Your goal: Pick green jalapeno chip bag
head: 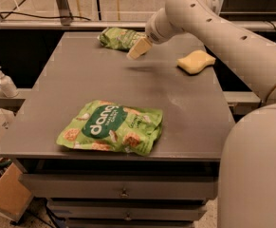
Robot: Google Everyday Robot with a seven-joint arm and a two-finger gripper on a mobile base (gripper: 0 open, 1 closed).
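The cream gripper (139, 48) hovers over the far side of the grey table (185, 108), just right of the small, wrinkly, light-green foil chip bag (118, 37); its opening cannot be told. The bag lies ungrasped, so closing in, gripping and lifting remain.

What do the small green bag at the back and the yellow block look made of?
The green jalapeno chip bag: probably thin foil or plastic film, wrinkled, slightly shiny. The yellow sponge: likely soft matte foam, rounded edges. The gripper hangs just beside the bag, above the table.
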